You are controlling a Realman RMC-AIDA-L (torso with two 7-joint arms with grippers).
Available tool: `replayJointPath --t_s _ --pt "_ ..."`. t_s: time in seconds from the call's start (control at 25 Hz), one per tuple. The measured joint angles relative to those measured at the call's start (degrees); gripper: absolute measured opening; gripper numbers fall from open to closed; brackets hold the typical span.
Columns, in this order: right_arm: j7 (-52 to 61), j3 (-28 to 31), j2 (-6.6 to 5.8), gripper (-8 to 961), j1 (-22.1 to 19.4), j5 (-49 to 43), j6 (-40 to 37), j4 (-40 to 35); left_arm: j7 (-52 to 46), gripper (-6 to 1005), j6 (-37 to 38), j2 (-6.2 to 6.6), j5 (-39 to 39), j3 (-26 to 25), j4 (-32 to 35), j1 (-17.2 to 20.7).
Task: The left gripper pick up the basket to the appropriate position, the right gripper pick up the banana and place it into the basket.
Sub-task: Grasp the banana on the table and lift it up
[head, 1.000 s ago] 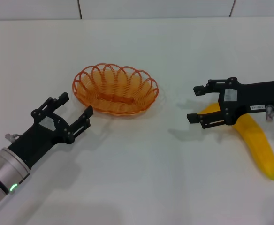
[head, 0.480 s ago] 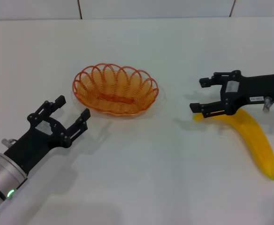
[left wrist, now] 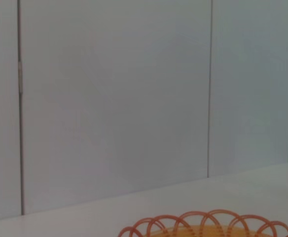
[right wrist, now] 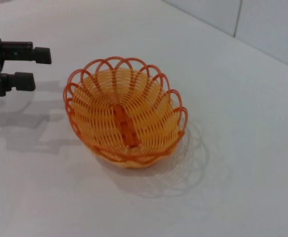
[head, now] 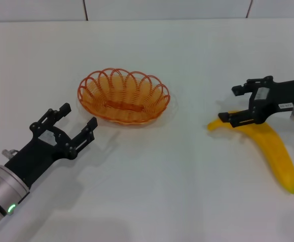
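The orange wire basket (head: 123, 110) stands empty on the white table, left of centre. It also shows in the right wrist view (right wrist: 134, 157), and its rim shows in the left wrist view (left wrist: 208, 222). My left gripper (head: 79, 116) is open, a short way in front of and to the left of the basket, not touching it. It also shows in the right wrist view (right wrist: 41, 67). The yellow banana (head: 274, 148) lies on the table at the right. My right gripper (head: 228, 104) is open and empty, just over the banana's stem end.
The white table (head: 152, 181) stretches around both things. A pale panelled wall (head: 167, 7) runs along its far edge.
My right gripper has moved to the right, from left of the banana's stem end to over it. My left gripper has barely moved. Basket and banana have not moved.
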Motion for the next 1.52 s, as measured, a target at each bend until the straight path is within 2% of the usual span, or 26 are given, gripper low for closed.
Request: replayJointPath --t_s 0.04,0.12,0.52,0.8,1.52 --pt "1.37 -0.21 0.79 878 -1.04 -1.78 -0.25 -3.25 -0.02 765 0.00 0.00 0.03 0.00 0.00 -0.01" --pt "4.34 -1.46 1.30 878 -2.28 -4.58 -0.67 -7.57 -0.15 765 0.00 0.00 0.07 0.00 0.00 -0.07" --pt "17.54 -7.41 1.35 877 -2.30 -16.51 -2.80 -14.65 -0.41 766 -0.01 0.09 0.18 0.00 0.00 -0.35" --pt "21.37 -11.39 1.33 877 -1.57 -21.01 -2.80 -15.51 -0.46 766 -0.01 0.09 0.18 0.00 0.00 -0.55" --pt "22.52 -12.69 1.16 875 2.67 -24.39 -2.82 -10.41 -0.61 766 -0.01 0.00 0.27 0.00 0.00 -0.75"
